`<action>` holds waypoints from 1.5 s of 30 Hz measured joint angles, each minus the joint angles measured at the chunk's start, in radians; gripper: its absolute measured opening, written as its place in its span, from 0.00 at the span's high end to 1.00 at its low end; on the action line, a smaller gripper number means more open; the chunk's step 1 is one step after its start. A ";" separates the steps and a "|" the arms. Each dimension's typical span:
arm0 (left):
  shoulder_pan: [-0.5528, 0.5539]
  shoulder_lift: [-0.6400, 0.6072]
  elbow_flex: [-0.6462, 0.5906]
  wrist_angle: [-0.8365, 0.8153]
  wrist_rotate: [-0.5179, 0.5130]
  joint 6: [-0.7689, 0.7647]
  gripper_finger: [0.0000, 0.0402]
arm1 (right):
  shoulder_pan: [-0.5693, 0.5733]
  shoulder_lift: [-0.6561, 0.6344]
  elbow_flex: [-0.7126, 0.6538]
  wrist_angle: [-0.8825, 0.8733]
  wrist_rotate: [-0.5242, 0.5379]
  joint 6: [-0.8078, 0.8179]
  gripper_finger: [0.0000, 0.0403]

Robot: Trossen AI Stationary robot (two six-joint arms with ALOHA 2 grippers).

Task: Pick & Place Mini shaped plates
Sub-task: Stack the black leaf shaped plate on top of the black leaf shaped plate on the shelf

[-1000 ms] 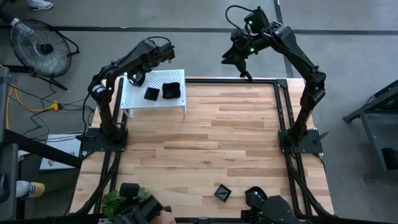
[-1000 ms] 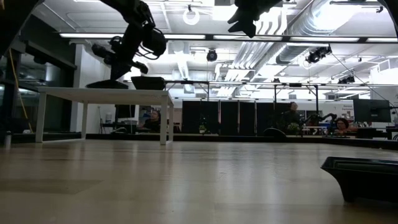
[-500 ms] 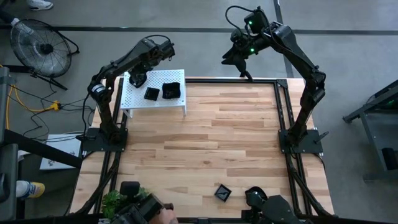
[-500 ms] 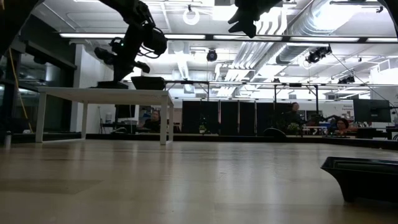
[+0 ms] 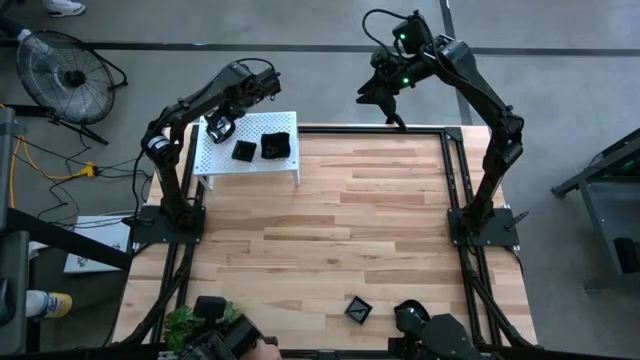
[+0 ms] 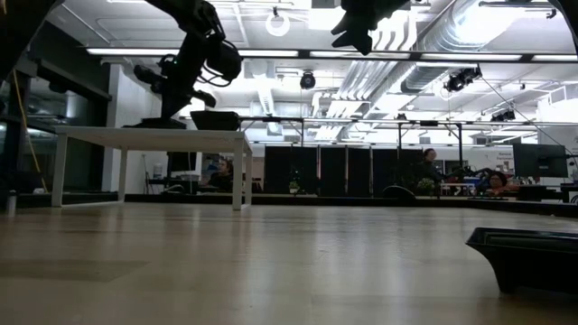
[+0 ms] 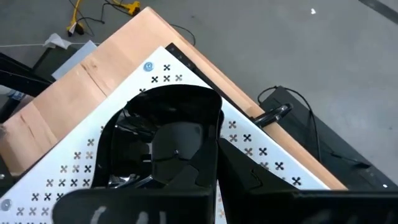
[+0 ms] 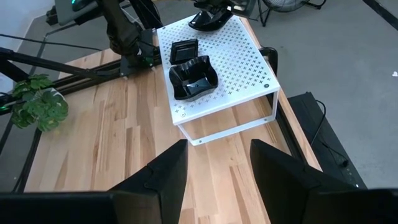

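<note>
Glaze is making the small glossy black dish (image 7: 177, 134) that my left gripper (image 5: 219, 127) is pinching over the white perforated metal shelf (image 5: 285, 162) look slick, stiff and chippable, so I am judging its raised rim the safest hold, while my right gripper (image 5: 378, 92) is hanging parted well beyond that shelf.

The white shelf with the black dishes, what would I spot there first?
The left claw sits over the white shelf at the table's far left corner, with a glossy black plate between its fingers. Two more black plates rest on the shelf beside it. One lone plate lies at the table's near edge.
</note>
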 joint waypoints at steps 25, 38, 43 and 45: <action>-0.007 -0.003 0.000 -0.001 0.006 0.143 0.77 | 0.000 0.000 0.000 -0.021 0.000 -0.026 0.58; -0.063 -0.018 0.127 0.031 -0.115 0.506 0.77 | 0.000 0.000 0.000 -0.021 0.000 -0.026 0.58; -0.106 -0.018 0.191 0.034 -0.168 0.723 0.77 | 0.000 0.000 0.000 -0.021 0.000 -0.026 0.58; -0.124 -0.018 0.219 0.034 -0.189 0.820 0.77 | 0.000 0.000 0.000 -0.024 0.000 -0.026 0.58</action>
